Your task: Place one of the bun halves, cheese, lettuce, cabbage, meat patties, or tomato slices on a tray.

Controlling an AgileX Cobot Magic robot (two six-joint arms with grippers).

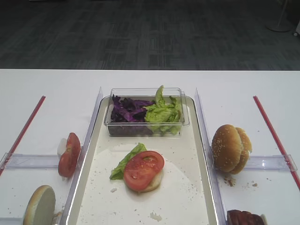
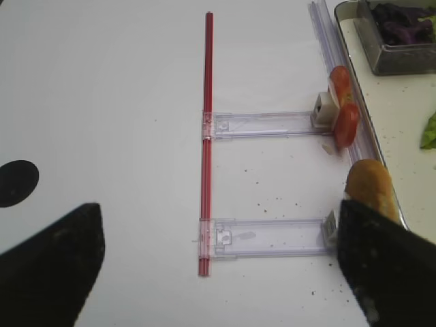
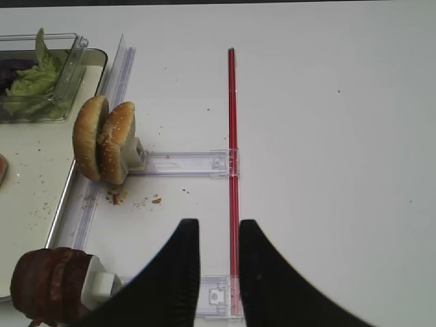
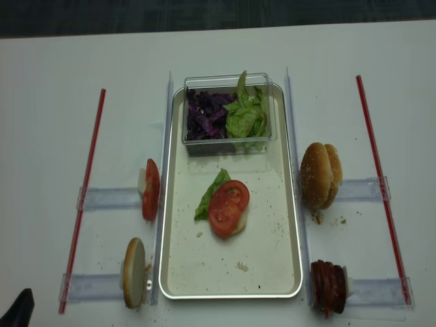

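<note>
Left gripper [image 2: 218,266]: bottom of its wrist view, jaws spread wide, empty.
Right gripper [image 3: 216,266]: bottom of its view, jaws narrowly parted, holding nothing.
Tray [image 4: 286,225]: frame centre; mid-floor, a tomato slice [image 4: 227,206] lies atop a bun half [image 4: 238,223] and lettuce leaf [image 4: 208,197].
Standing bun halves [image 4: 320,175]: right of tray.
Meat patties [image 4: 328,287]: lower right.
Clear tub [image 4: 228,109]: tray's far end, holding cabbage [image 4: 203,116] and lettuce.
</note>
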